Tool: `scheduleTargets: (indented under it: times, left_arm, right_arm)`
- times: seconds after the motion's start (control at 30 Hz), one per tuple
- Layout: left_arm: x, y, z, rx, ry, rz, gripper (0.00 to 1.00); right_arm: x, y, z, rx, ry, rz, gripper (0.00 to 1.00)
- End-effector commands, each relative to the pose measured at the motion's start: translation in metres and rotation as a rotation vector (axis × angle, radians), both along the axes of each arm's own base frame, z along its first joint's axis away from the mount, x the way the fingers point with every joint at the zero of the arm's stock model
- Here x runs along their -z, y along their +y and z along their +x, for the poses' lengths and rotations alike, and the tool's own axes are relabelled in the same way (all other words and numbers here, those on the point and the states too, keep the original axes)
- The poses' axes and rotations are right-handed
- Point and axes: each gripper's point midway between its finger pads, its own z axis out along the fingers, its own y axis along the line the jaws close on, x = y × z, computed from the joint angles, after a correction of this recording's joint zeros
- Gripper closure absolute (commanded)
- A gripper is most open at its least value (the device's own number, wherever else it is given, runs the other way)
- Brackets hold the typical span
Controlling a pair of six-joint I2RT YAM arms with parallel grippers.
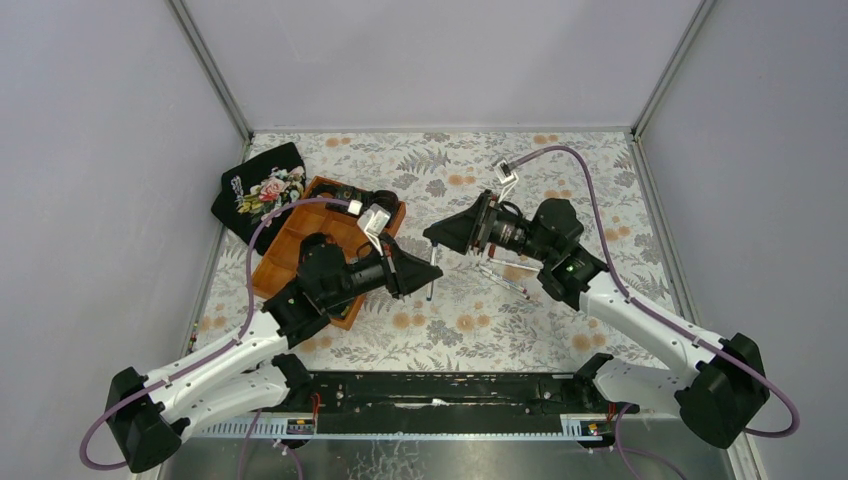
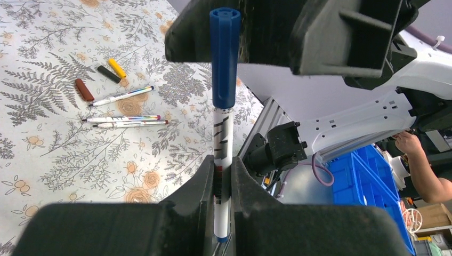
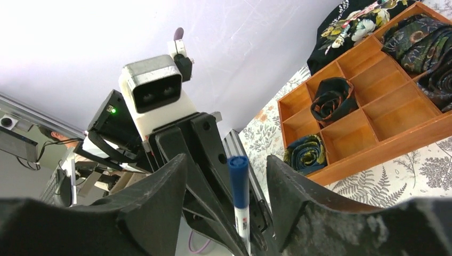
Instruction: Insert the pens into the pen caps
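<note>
Progress looks about a quarter: slim white pen (image 2: pixel 220 138) sits in blue plastic cap (image 2: pixel 224 53), pinched tightly by left gripper (image 2: pixel 223 181); right gripper (image 3: pixel 226 181) gapes empty around this cap. Upper left, three loose pens (image 2: pixel 122 118) and three loose caps (image 2: pixel 108 73) remain.

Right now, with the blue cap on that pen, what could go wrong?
The right end effector stands open around the blue cap; a sideways move could lever the pen held in the left end effector. Whether the cap is fully seated is unclear, so it may slip off. Two loose pens lie side by side; grabbing one could nudge the other.
</note>
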Motion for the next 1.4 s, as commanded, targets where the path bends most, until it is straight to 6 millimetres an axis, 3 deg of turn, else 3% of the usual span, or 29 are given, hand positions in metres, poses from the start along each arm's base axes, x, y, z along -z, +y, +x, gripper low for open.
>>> scheduleTargets:
  times: [0.0, 0.13, 0.3, 0.6, 0.87, 1.1, 1.17, 1.27, 1.3, 1.37]
  left_arm:
    - [-0.021, -0.001, -0.005, 0.029, -0.061, -0.063, 1.00]
    - [-0.025, 0.000, -0.002, 0.014, -0.065, -0.073, 1.00]
    - [-0.039, 0.001, 0.003, -0.015, -0.086, -0.105, 1.00]
    - [-0.078, 0.008, 0.018, -0.108, -0.138, -0.154, 1.00]
    - [-0.115, 0.014, 0.025, -0.141, -0.229, -0.183, 1.00]
    - [-0.124, 0.023, 0.036, -0.167, -0.244, -0.205, 1.00]
    - [-0.116, 0.027, 0.041, -0.191, -0.235, -0.175, 1.00]
    - [-0.068, 0.031, 0.056, -0.254, -0.164, -0.020, 1.00]
    - [-0.047, 0.034, 0.061, -0.278, -0.126, 0.047, 1.00]
    - [0.005, 0.040, 0.064, -0.301, -0.028, 0.178, 1.00]
  right_arm:
    - [-0.033, 0.006, 0.000, -0.031, -0.103, 0.037, 0.46]
    - [-0.026, 0.010, -0.009, -0.096, -0.099, 0.020, 0.78]
    - [-0.001, 0.007, -0.017, -0.124, -0.050, -0.030, 1.00]
    - [0.046, 0.003, -0.042, -0.201, 0.088, -0.092, 1.00]
    - [0.090, 0.009, -0.078, -0.314, 0.219, -0.161, 1.00]
    - [0.116, 0.016, -0.113, -0.401, 0.304, -0.199, 1.00]
    - [0.117, 0.014, -0.111, -0.377, 0.294, -0.204, 1.00]
    - [0.118, 0.007, -0.088, -0.226, 0.227, -0.309, 0.98]
    - [0.117, 0.003, -0.075, -0.155, 0.196, -0.356, 0.92]
    - [0.106, -0.010, -0.046, 0.002, 0.112, -0.446, 0.67]
